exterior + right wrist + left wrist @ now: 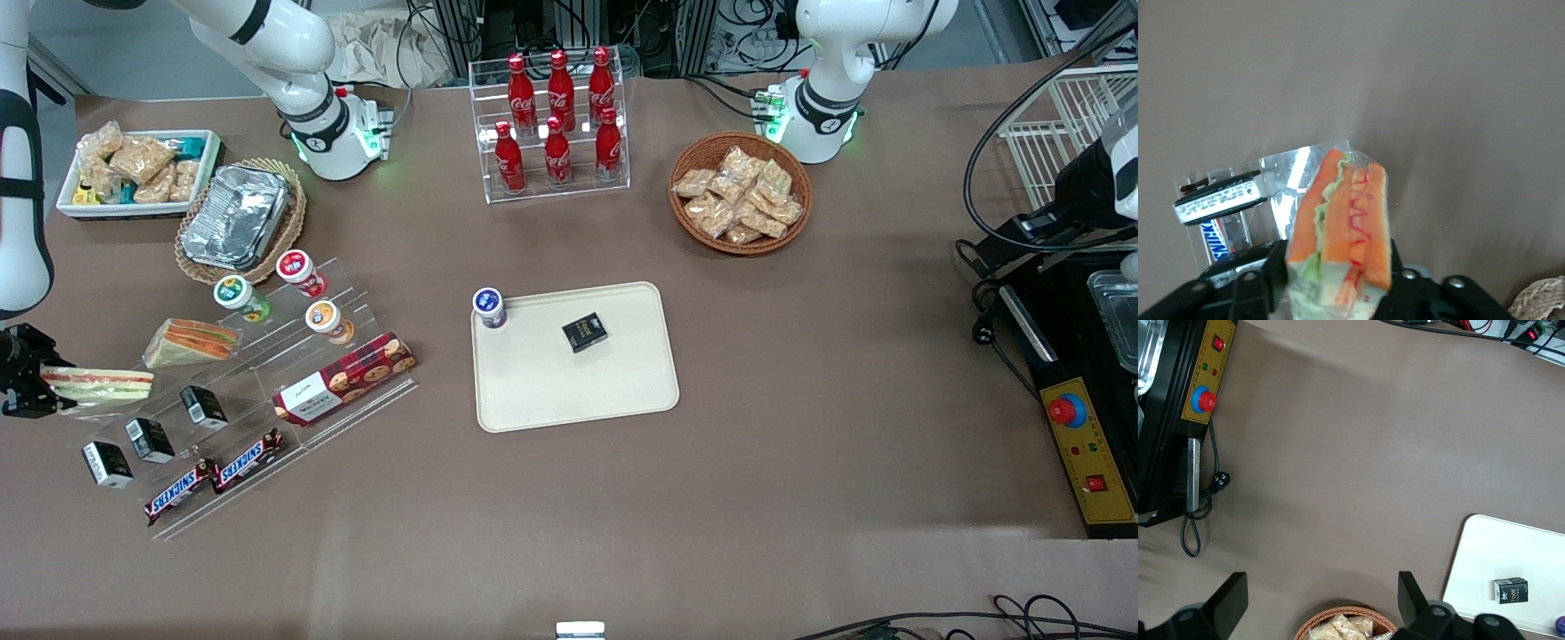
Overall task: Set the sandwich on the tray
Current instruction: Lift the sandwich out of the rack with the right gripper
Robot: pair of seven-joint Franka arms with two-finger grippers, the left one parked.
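Observation:
The sandwich (100, 384), a clear-wrapped white-bread wedge with red and green stripes, is at the working arm's end of the table, by the edge of the clear display stand. My gripper (46, 386) is closing on its end. In the right wrist view the sandwich (1346, 213) sticks out from between the black fingers (1248, 280) of the gripper (1338, 283), with the clear stand under it. The cream tray (551, 391) lies at the table's middle, well away from the sandwich. It holds a small cup (489, 308) and a black box (584, 332).
The clear stand (267, 373) carries another sandwich with orange filling (191, 341), cups, small black boxes, a biscuit box (345, 378) and Snickers bars (213, 476). A foil container (236, 216), a white snack bin (138, 169), a cola rack (556, 124) and a snack basket (740, 191) stand farther from the camera.

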